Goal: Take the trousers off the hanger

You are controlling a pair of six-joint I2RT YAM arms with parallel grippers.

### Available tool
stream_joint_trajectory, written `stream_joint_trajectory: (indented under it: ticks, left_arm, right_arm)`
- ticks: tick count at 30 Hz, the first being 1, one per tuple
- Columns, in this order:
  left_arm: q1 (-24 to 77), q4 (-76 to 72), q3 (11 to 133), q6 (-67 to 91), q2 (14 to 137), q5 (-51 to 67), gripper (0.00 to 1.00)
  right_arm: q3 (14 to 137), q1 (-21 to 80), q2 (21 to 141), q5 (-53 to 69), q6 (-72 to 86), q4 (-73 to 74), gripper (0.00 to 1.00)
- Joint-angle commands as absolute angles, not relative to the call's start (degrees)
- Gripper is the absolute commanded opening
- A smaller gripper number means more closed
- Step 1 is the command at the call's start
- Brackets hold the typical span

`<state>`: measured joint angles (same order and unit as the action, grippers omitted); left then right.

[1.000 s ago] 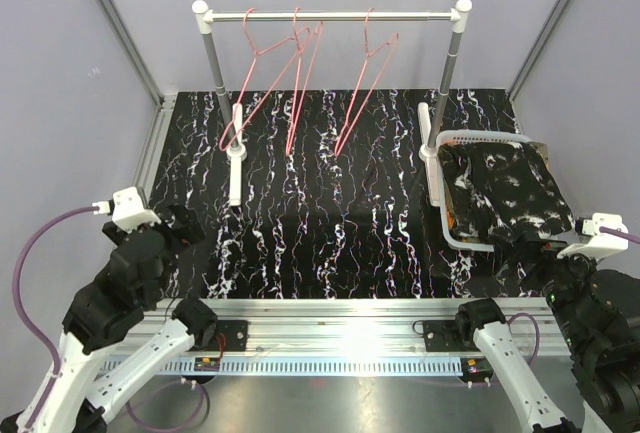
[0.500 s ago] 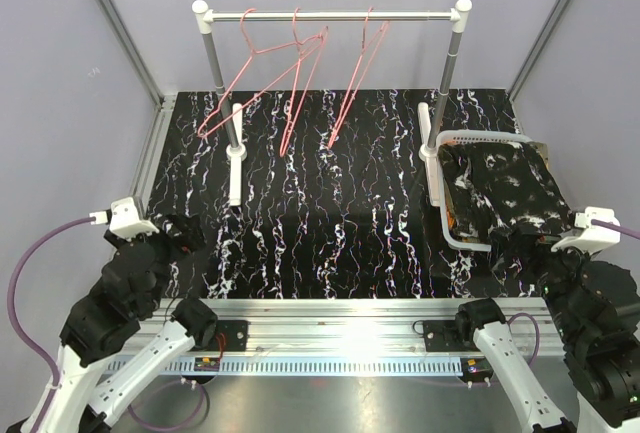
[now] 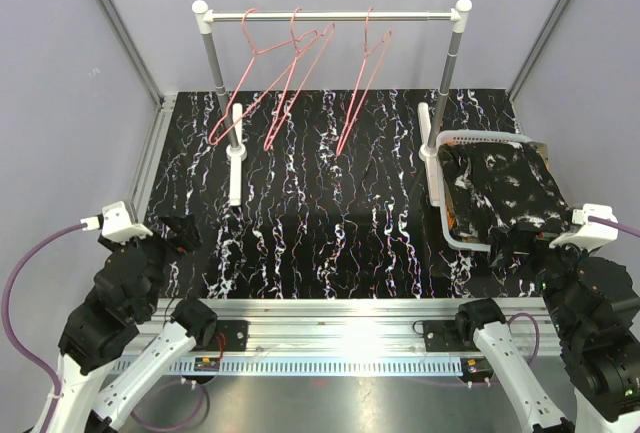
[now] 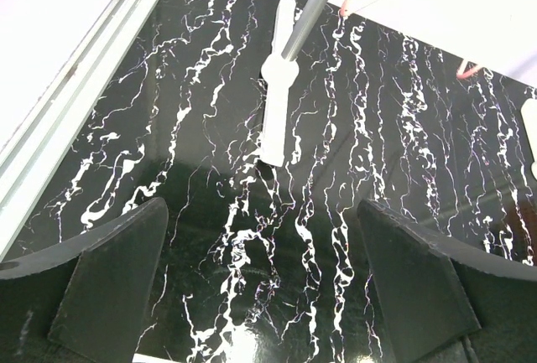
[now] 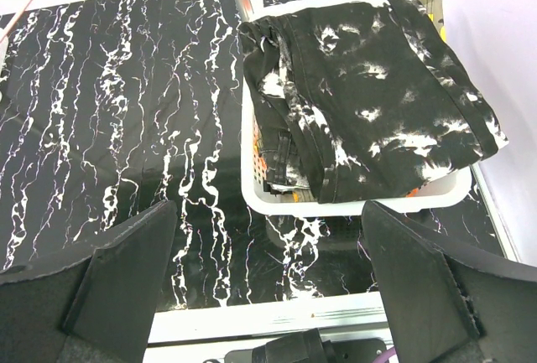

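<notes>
Black-jointed white arms [image 3: 115, 298] with purple cables [image 3: 60, 230]

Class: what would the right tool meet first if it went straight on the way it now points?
Likely the back wall, passing over the white basket with the black-and-white trousers; depth is unclear.

top cam: fixed, high behind the arm bases, looks down and forward over the whole surface [image 3: 330, 213], rack [image 3: 330, 16] at the far end, basket [image 3: 490, 135] on the right
left wrist cam: much nearer, looks down-forward past left claw [image 4: 262, 205] at the surface's left part; shares the rack's left post foot [image 4: 277, 95] with top
right wrist cam: near, steep down past right claw [image 5: 268, 208] onto basket and trousers [image 5: 369, 86]; shares both with top
</notes>
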<state>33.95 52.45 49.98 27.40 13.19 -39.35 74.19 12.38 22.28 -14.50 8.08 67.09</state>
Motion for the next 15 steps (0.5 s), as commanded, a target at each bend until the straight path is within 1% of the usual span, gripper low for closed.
stream_joint_trajectory:
  ticks: [1,15]
  left_arm:
    - [33.49,49.22,49.13,26.02,13.18,-37.71,0.99]
    - [32.70,48.78,48.87,25.66,13.01,-37.09,0.99]
  right_arm:
    - [74.00,12.75,22.68,-15.56,7.29,64.69,0.99]
    - [74.00,12.83,22.50,-15.91,7.65,65.13,1.00]
